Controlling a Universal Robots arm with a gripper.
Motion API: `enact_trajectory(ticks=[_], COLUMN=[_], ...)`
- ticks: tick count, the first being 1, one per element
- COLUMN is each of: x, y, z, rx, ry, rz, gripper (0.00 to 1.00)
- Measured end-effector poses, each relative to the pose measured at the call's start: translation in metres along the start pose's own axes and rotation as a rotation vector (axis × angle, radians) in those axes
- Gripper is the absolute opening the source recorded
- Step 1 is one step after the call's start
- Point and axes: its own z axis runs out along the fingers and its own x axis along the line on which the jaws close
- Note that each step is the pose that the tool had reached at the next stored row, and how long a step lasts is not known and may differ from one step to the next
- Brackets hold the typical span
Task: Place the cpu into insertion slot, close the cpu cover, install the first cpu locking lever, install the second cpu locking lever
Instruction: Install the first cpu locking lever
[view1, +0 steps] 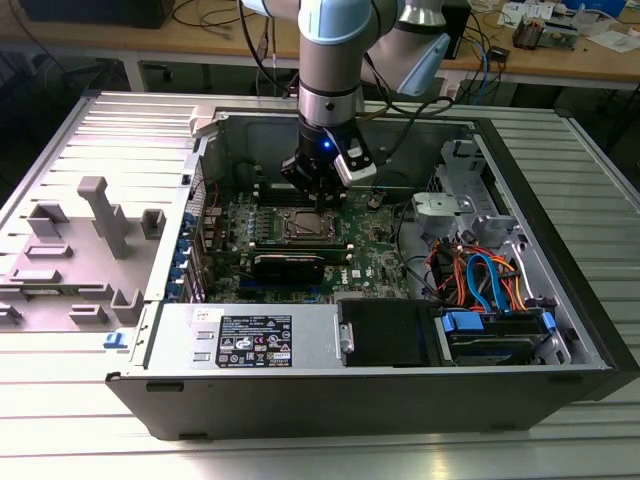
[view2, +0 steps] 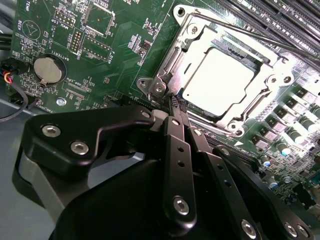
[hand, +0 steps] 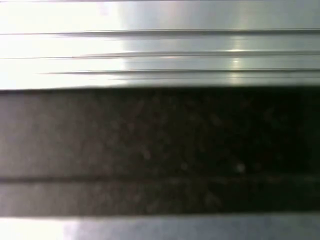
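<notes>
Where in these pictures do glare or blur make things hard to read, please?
In the second wrist view, glare whitens the metal top of the cpu seated under the cpu cover, while the gripper and the green circuit board stay sharp. The first wrist view is blurred into pale and dark bands. The exterior view is evenly lit, with the insertion slot dim beneath the arm.

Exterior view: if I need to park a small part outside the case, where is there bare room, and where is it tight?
Bare ribbed tabletop runs in front of the case and below the grey fixture blocks. Bare strip on the exterior view's right. Crowded: inside, around the gripper over the insertion slot, and the cable bundle.
</notes>
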Motion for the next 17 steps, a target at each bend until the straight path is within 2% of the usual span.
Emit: enact_trajectory(ticks=[5, 7, 8, 12, 15, 17], x=[-0.0001, -0.0001, -0.0001, -0.0002, -0.0001, -0.0002], y=[0.0006, 0.0011, 0.0012, 0.0013, 0.0014, 0.0015], z=[0.0021, 0.0026, 0.0027, 0.0029, 0.0020, -0.0009], rx=[-0.0001, -0.0032, -0.0073, -0.0325, -0.0425, -0.0432], ry=[0.0000, 0.0000, 0.0000, -0.0001, 0.0000, -0.0001], rz=[0.000, 0.000, 0.000, 0.001, 0.001, 0.001], gripper=[0.11, 0.11, 0.11, 0.11, 0.11, 0.11])
